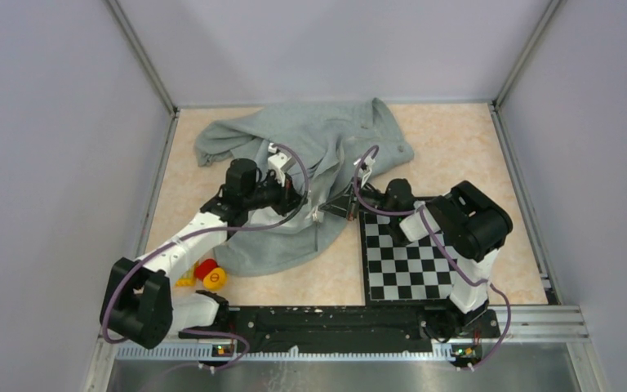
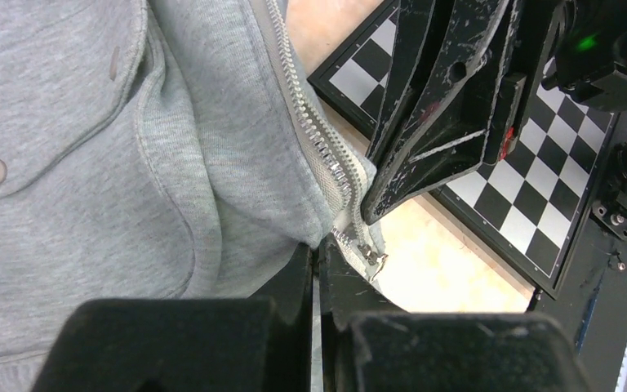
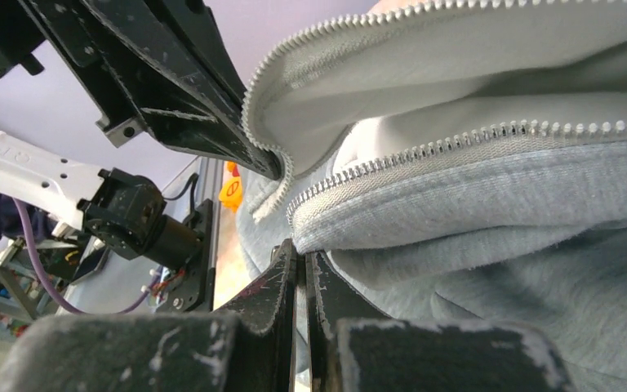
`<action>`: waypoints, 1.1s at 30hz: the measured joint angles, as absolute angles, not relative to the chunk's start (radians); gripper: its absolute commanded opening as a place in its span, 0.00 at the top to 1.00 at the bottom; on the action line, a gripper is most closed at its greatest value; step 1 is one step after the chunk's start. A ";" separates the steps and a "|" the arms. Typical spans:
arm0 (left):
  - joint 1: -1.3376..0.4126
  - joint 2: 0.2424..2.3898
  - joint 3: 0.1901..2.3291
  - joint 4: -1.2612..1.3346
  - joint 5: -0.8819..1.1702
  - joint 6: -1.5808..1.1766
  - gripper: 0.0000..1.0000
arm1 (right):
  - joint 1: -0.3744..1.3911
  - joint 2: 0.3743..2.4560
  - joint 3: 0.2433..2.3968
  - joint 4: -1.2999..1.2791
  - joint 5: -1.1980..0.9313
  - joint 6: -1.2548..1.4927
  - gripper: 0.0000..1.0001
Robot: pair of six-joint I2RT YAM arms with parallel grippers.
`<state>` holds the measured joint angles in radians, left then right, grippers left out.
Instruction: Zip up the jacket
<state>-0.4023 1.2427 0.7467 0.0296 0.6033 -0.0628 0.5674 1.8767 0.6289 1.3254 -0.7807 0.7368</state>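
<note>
Top external: left gripper (image 1: 307, 199) and right gripper (image 1: 331, 209) clench the jacket (image 1: 326, 135) hem beside the chessboard (image 1: 408, 263).

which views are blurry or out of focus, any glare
Top external: evenly lit, no glare, jacket sharp. Left wrist: zipper teeth crisp, left gripper blurred toward the lens. Right wrist: likewise, teeth crisp, right gripper blurred up close.

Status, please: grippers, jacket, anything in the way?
Left gripper shut on jacket hem. Right gripper shut on other zipper edge. Zipper open. Chessboard alongside, not blocking.
</note>
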 measured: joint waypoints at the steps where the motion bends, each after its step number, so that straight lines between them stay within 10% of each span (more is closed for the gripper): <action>1: -0.400 1.242 0.737 0.042 0.612 -0.064 1.00 | 0.567 1.877 0.626 1.341 -0.781 0.738 1.00; 33: -0.367 1.266 0.622 0.300 0.719 -0.171 1.00 | 0.550 1.958 0.600 1.498 -0.764 0.918 1.00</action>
